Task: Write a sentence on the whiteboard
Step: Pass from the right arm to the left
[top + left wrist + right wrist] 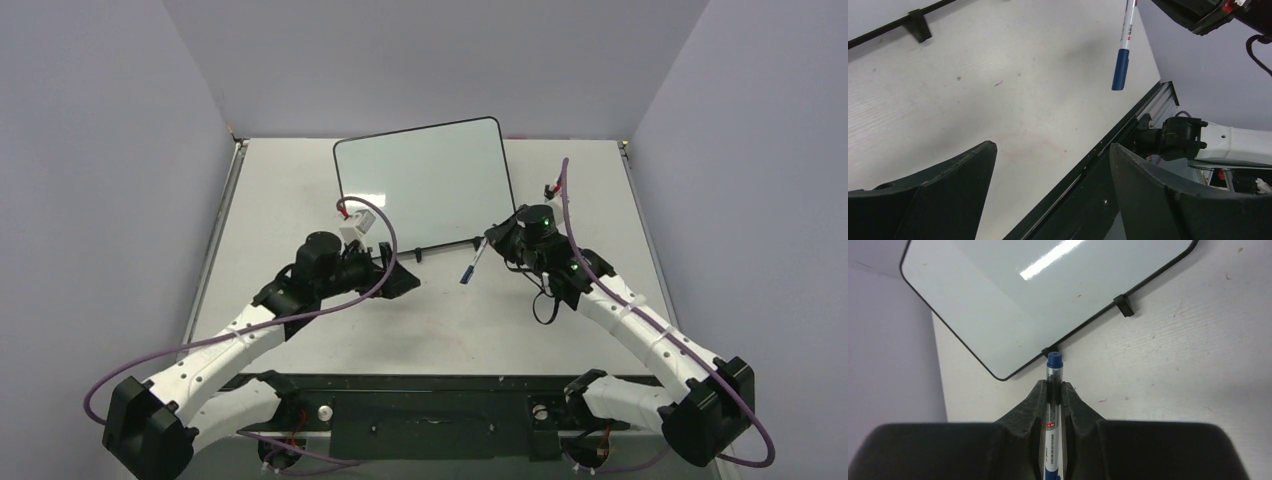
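The right jaws are clenching a blue-capped marker [1055, 367]. The left jaws are standing released and empty, with the cap ahead of them and apart. The whiteboard [998, 295] is lying blank on the worktop [1198, 365] beyond the right jaws. Uncapping is probably pending, calling for the left jaws to close on the cap. The barrel's label is showing too small to read.

even overhead light — bright glare streak on whiteboard [1048, 300] — soft shadows, sharp focus
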